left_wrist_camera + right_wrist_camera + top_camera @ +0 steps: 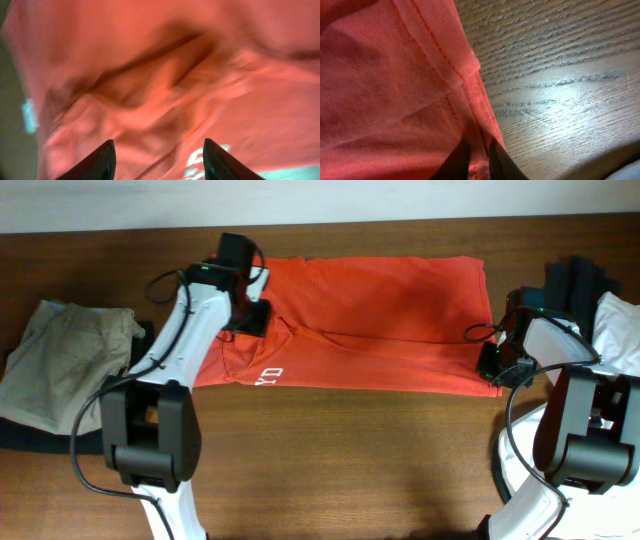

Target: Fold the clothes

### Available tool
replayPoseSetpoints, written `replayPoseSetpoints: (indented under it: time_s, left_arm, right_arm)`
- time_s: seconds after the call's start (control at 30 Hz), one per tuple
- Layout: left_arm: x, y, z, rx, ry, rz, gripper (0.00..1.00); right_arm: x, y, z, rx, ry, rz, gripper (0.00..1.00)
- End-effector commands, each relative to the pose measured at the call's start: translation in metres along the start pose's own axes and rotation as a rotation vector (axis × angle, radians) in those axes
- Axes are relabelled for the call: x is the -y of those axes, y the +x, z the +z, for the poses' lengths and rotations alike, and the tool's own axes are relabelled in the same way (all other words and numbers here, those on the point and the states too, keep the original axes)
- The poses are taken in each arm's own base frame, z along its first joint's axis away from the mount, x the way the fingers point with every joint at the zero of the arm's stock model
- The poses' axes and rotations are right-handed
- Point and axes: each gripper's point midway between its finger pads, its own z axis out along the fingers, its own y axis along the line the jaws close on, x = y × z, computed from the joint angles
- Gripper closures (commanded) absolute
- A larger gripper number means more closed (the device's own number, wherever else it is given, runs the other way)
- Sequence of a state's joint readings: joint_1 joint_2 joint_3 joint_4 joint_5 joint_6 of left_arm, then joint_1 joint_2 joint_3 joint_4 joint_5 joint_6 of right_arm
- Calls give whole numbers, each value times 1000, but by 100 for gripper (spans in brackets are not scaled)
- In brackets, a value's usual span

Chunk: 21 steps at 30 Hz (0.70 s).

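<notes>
The clothes are an orange-red T-shirt (380, 320) lying flat and doubled over across the back of the wooden table (350, 450). White lettering (268, 375) shows at its front left edge. My left gripper (250, 315) hovers over the shirt's left part. In the left wrist view it (159, 142) is open, its fingers wide apart above rumpled fabric (160, 75), with nothing between them. My right gripper (495, 365) is at the shirt's front right corner. In the right wrist view it (478, 145) has its fingers close together, with the stitched hem (470, 100) lying loose beneath them.
A beige garment (65, 360) lies in a heap at the left on something black (20, 435). At the right edge are a white shirt (620, 325) and black garments (575, 280). Both arm bases stand at the table's front.
</notes>
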<state>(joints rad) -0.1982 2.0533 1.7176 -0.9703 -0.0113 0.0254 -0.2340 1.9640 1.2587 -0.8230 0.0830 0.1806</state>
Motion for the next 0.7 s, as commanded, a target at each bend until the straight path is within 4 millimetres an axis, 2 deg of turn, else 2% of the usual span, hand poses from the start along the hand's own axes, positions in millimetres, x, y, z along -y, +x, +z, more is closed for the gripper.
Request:
replayPoseSetpoints:
  time_s: [0.0, 0.07, 0.1, 0.17, 0.2, 0.27, 0.3, 0.37, 0.43, 0.57, 0.67]
  left_arm:
    - [-67, 23, -3, -67, -82, -238, 43]
    - [-70, 23, -3, -61, 37, -301, 44]
    - [-70, 24, -3, -60, 67, -315, 44]
    - [-72, 26, -1, -65, 70, -322, 38]
    - [-72, 28, 1, -69, 70, -322, 37]
    - [-70, 37, 9, -96, 72, -323, 37]
    - [-68, 43, 14, -108, 73, -324, 37]
    - [-66, 56, 27, -136, 75, -326, 37]
    - [-64, 70, 41, -159, 77, -328, 38]
    - [-60, 92, 64, -179, 78, -330, 38]
    - [-55, 115, 78, -221, 80, -332, 39]
  right_arm:
    - [9, 25, 22, -93, 51, -7, 82]
    - [3, 24, 17, -100, 11, -5, 82]
    - [0, 19, 10, -100, -1, -4, 81]
    - [-1, 2, -15, -80, -8, -2, 73]
    - [-2, -10, -29, -55, -12, -1, 69]
    - [-7, -49, -65, 56, -39, 8, 53]
    - [-10, -60, -73, 92, -53, 10, 51]
    - [-18, -60, -71, 89, -97, 8, 51]
    - [-24, -48, -60, 45, -129, 5, 56]
    - [-32, -33, -21, 13, -169, 50, 61]
    - [-33, -33, -6, 11, -171, 89, 63]
